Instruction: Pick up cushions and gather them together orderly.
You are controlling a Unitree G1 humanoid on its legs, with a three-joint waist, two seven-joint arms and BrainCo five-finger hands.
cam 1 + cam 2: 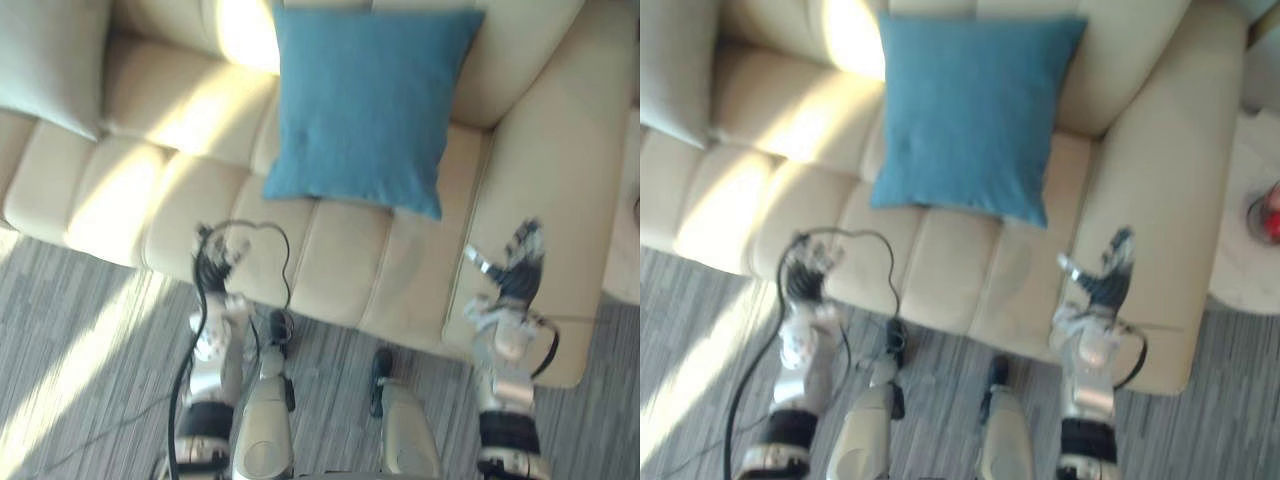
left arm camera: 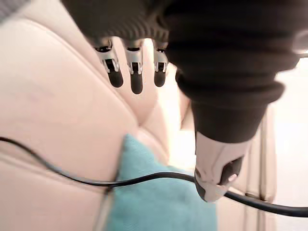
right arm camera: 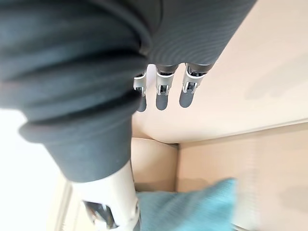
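Square blue fabric cushion (image 1: 365,105) leans against the cream leather sofa's (image 1: 340,270) backrest, pale grey cushion (image 1: 45,60) far left, while left robot hand (image 1: 218,258) and right robot hand (image 1: 515,268) hover near the front edge, fingers spread, empty.

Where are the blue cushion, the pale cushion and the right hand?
blue cushion (image 1: 365,110), left eye view, middle of its face.
pale cushion (image 1: 45,60), left eye view, middle of its visible part.
right hand (image 1: 517,278), left eye view, its palm.
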